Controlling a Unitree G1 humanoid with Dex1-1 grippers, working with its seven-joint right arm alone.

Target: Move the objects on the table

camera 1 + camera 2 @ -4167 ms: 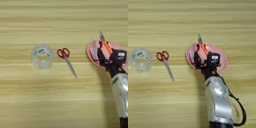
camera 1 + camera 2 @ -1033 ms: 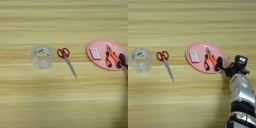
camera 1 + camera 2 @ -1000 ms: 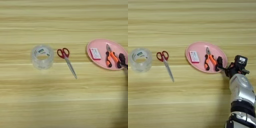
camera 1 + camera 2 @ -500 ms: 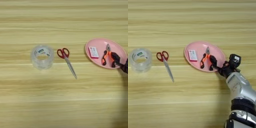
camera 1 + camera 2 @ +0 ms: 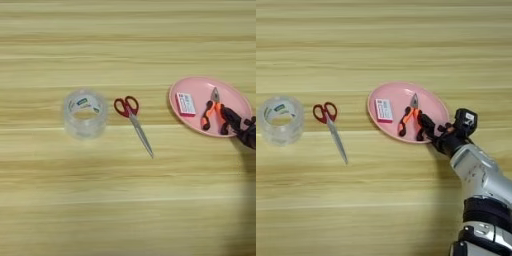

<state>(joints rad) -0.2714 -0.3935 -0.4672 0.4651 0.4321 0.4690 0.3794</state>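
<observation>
Pliers (image 5: 410,120) and piece (image 5: 384,110) in plate (image 5: 391,92); scissors (image 5: 330,122) left, tape roll (image 5: 280,120) farther left

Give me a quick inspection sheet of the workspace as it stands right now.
Surface: light-yellow wooden table with horizontal grain.
Job's things: shallow oval pink plate holds the orange-and-black-handled pliers, tip pointing away from the robot, and the small pink-and-white rectangular piece on their left. Clear wide tape roll stands on the table far left.
Clutter: red-handled scissors lie between roll and plate, blades toward the robot.
Hand: right hand at the plate's near right rim, beside the pliers' handles; contact and finger state cannot be told.
Cables: nothing seen.
Surroundings: nothing seen beyond the table top.
</observation>
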